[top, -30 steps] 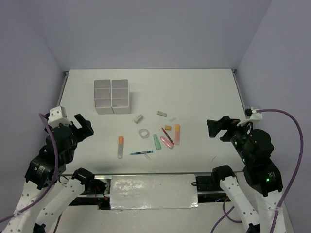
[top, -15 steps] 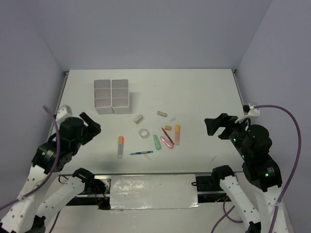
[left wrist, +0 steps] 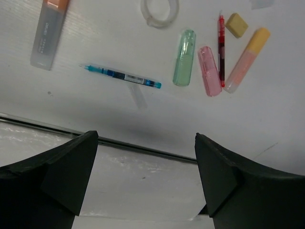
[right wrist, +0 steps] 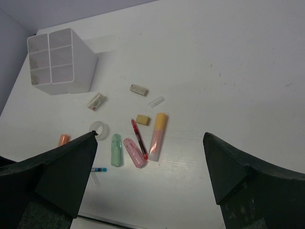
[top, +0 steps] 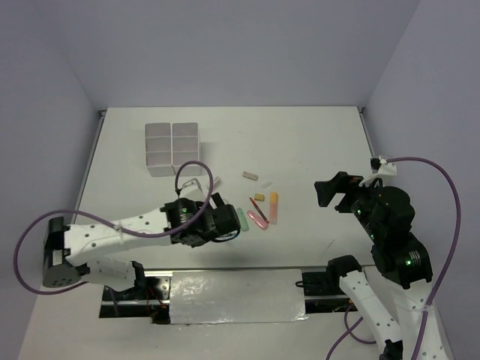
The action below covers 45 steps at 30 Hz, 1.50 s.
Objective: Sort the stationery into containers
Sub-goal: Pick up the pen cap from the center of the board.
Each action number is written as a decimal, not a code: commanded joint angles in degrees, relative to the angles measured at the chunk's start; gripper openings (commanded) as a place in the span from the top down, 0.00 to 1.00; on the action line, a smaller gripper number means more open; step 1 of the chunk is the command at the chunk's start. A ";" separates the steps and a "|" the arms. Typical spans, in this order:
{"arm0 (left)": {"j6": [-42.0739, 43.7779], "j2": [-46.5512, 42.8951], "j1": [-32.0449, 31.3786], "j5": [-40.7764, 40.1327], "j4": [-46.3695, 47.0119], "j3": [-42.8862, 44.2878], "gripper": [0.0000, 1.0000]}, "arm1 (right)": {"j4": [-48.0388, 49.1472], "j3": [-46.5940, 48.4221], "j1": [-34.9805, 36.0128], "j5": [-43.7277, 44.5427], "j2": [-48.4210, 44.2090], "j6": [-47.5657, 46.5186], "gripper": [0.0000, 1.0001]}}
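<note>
The white six-compartment organiser (top: pixel 172 148) stands at the far left, also in the right wrist view (right wrist: pixel 59 62). My left gripper (top: pixel 227 227) is open and empty above the table's near edge (left wrist: pixel 147 181). Ahead of it lie the orange marker (left wrist: pixel 47 31), thin blue pen (left wrist: pixel 123 76), clear tape ring (left wrist: pixel 160 12), green marker (left wrist: pixel 184 64), pink marker (left wrist: pixel 209 70), red pen (left wrist: pixel 221 47), small yellow block (left wrist: pixel 236 25) and yellow-capped marker (left wrist: pixel 247 59). In the top view the left arm hides the ring, blue pen and orange marker. My right gripper (top: pixel 328 193) is open and empty, high to the right of the pile (right wrist: pixel 150 191).
A beige block (top: pixel 250 176) and a small clear cap (top: pixel 265 183) lie behind the pile. A wrapped block (right wrist: pixel 96 101) lies near the organiser. A taped strip (top: pixel 236 296) runs between the arm bases along the near edge. Walls close the left, right and back.
My left arm has swung from the far left to the middle of the table and now hangs over the blue pen and orange marker. The right arm has barely moved.
</note>
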 commanded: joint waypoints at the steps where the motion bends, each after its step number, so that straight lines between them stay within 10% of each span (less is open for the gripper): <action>1: -14.27 3.73 -2.03 -5.08 -10.47 1.57 0.05 | 0.02 1.37 0.61 1.95 -0.35 -1.14 0.00; 14: -14.62 23.85 -2.03 0.64 -4.84 6.30 0.09 | 2.22 -0.13 0.52 0.89 -3.60 -1.22 0.01; 45: -6.10 30.01 3.86 8.90 14.94 -4.76 0.28 | 2.74 -1.71 0.61 -3.77 -5.27 -2.55 0.04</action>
